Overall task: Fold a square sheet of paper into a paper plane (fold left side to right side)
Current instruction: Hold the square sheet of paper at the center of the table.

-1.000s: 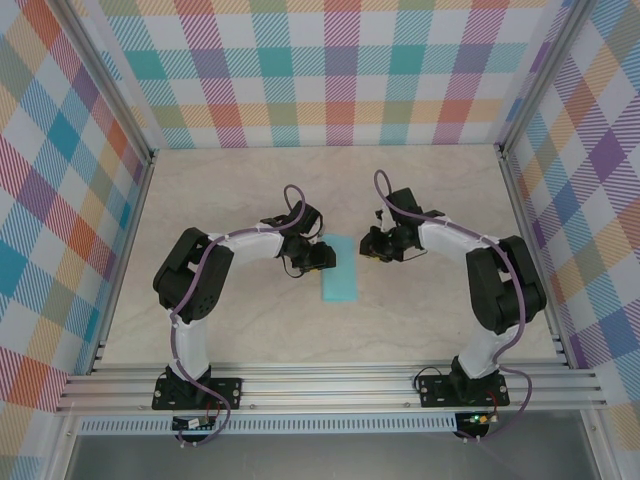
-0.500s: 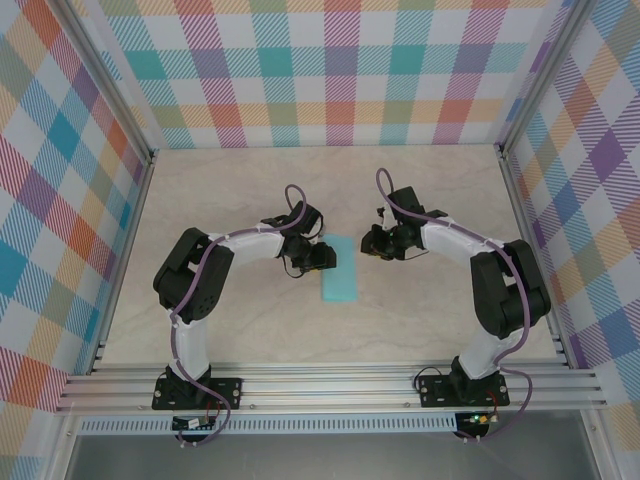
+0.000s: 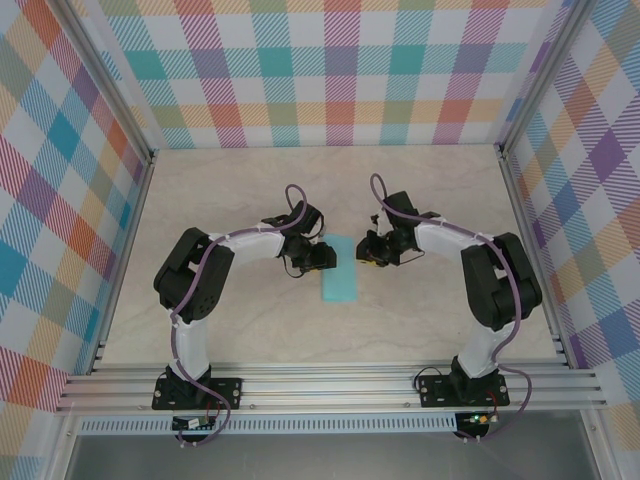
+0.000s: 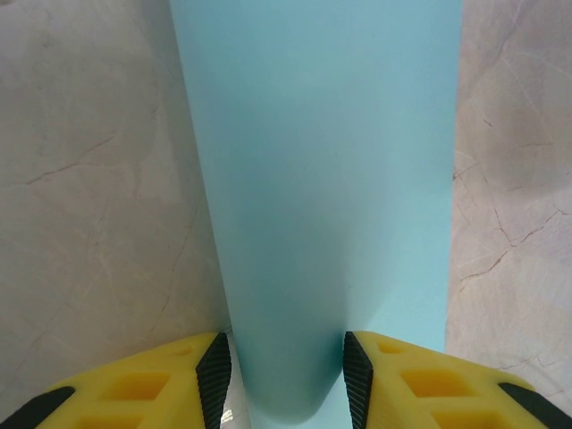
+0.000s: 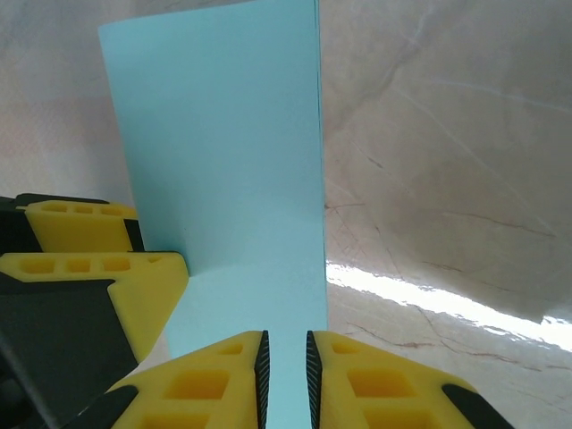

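The square sheet of paper (image 3: 340, 281) is seen lying near the middle of the table (image 3: 240, 195), doubled over into a narrow upright strip of plain light turquoise, long axis running away from the arm bases. In the left wrist view the sheet (image 4: 322, 161) is shown with its upper layer bowed into a rounded hump that narrows toward the left gripper (image 4: 286, 380); a flat lower layer is exposed beside it on the right. The hump is clasped between the two black pads, jaws set moderately apart, both pads touching the paper. In the top view the left gripper (image 3: 319, 256) is placed at the strip's left edge, about midway along. The right gripper (image 3: 367, 250) is placed just beside the strip's right edge, opposite. In the right wrist view its jaws (image 5: 285, 375) are held at a narrow slit, turquoise visible through it; contact with the sheet (image 5: 223, 152) cannot be told. Marbled beige table surface is noted on both sides.
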Controlling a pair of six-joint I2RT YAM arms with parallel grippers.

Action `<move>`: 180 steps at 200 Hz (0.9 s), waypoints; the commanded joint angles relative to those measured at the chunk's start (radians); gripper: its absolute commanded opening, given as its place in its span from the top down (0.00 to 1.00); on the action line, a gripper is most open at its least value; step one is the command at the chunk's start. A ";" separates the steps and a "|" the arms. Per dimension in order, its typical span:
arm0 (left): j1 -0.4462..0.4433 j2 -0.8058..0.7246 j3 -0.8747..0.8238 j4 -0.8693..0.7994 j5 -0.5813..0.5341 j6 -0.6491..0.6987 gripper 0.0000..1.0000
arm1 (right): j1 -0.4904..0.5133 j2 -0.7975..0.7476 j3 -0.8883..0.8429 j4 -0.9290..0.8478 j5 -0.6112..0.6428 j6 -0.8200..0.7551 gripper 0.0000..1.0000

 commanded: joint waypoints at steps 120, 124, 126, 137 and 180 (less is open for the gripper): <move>-0.026 0.043 0.006 -0.052 -0.022 0.016 0.59 | 0.046 0.114 0.069 -0.029 -0.054 0.006 0.85; -0.025 0.043 0.006 -0.052 -0.021 0.016 0.59 | 0.045 0.117 0.070 -0.031 -0.054 0.007 0.85; -0.026 0.044 0.006 -0.052 -0.020 0.017 0.59 | 0.045 0.119 0.070 -0.030 -0.054 0.007 0.85; -0.026 0.044 0.006 -0.052 -0.021 0.016 0.59 | 0.047 0.128 0.071 -0.034 -0.054 0.008 0.85; -0.027 0.043 0.006 -0.051 -0.020 0.016 0.59 | 0.046 0.158 0.074 -0.053 -0.041 0.005 0.86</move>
